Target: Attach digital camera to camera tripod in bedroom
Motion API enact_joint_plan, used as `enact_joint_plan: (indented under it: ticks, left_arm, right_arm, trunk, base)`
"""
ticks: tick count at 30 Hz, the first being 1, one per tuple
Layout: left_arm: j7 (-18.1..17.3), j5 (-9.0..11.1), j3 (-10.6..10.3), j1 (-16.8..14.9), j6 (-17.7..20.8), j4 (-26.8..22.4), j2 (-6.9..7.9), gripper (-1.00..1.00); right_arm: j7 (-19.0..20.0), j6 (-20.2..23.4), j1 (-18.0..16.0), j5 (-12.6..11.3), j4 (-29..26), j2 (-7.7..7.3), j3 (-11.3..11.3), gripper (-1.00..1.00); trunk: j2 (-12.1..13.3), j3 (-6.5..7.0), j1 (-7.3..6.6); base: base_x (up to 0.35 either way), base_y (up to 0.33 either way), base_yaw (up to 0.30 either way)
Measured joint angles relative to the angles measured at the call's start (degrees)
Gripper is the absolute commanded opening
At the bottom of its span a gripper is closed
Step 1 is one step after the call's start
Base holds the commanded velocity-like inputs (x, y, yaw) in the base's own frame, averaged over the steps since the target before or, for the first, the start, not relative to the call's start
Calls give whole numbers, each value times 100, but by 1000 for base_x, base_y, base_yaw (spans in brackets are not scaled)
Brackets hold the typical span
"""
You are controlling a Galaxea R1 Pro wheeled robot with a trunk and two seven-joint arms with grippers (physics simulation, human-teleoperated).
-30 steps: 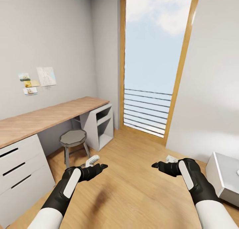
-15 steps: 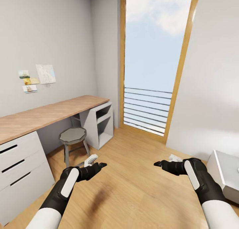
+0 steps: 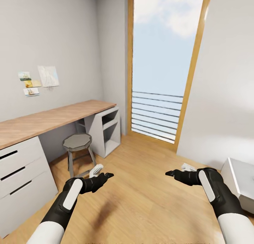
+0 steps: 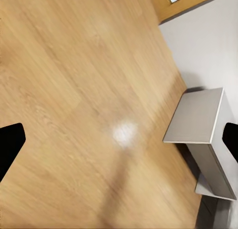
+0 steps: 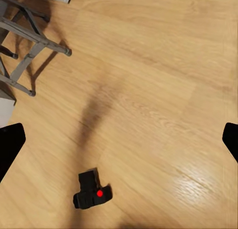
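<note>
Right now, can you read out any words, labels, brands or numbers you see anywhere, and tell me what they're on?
No readable text anywhere.
Wall pictures above the desk: small drawings or photos, any print too small to read.
Camera on the floor: a red dot, no legible brand or label.
Drawers, stool: unmarked.

The left gripper [image 4: 119,139] shows just two black finger tips at the picture's sides, so the rest of the fingers are cut off; past its jaws a grey low cabinet [image 4: 198,124] runs off the edge; the right gripper [image 5: 119,139] is cut the same way; past its jaws the digital camera [image 5: 91,191] lies on the floor, its black body and lens in sight; the stool [image 5: 25,40] shows only legs; the pictures on the wall [image 3: 37,79] are too small to read.
</note>
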Motion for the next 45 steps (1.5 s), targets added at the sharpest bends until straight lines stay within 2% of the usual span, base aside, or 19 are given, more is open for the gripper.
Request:
enact_joint_plan:
  ticks: [2,6,9,16,17,22,24,26,27,29,35,45]
  left_arm:
    - [-1,-2,5,0,-1,6,4,100]
    - [-2,-2,7,1,1,-1,7,100]
    - [-2,-1,6,2,4,-7,7,100]
    - [-4,7,5,1,7,-22,9,100]
    - [-6,7,7,3,10,-25,14,100]
    - [-9,15,7,3,14,-21,80,100]
    - [-11,25,5,2,13,-18,114,100]
    - [-14,35,2,2,10,-15,160,100]
    - [-16,37,2,2,9,-10,179,100]
    - [-17,37,5,4,8,-8,187,100]
    - [-18,44,9,3,7,-5,197,100]
    - [-18,62,3,3,7,-4,193,100]
  right_arm:
    - [8,0,-1,-27,-10,-8,-22,100]
    - [193,0,-2,-151,-59,-49,-278,100]
    - [340,1,-2,-237,-113,-95,-359,100]
    - [967,1,7,-440,-401,-371,-430,100]
    - [1182,2,-1,-478,-518,-466,-435,100]
    - [1835,-1,-9,-508,-939,-687,-442,100]
    - [2113,-3,2,-509,-1120,-737,-444,100]
    - [2630,-2,94,-512,-1370,-782,-441,100]
    - [3077,1,216,-513,-1474,-775,-440,100]
    - [3283,2,262,-504,-1493,-768,-440,100]
    - [3590,2,320,-496,-1440,-757,-440,100]
    - [3720,1,334,-500,-1046,-785,-460,100]
  trunk:
    - [-80,-36,44]
    - [-241,-108,132]
    - [-361,-162,198]
    - [-642,-287,351]
    - [-682,-305,373]
    - [-883,-395,483]
    - [-963,-431,527]
    - [-1043,-467,571]
    - [-1083,-485,593]
    - [-1163,-521,637]
    - [-1404,-628,769]
    - [-1805,-808,989]
  base:
    - [0,0,0]
    - [0,0,0]
    - [0,0,0]
    - [0,0,0]
    - [0,0,0]
    - [0,0,0]
    - [0,0,0]
    - [0,0,0]
    - [0,0,0]
    - [0,0,0]
    - [0,0,0]
    - [0,0,0]
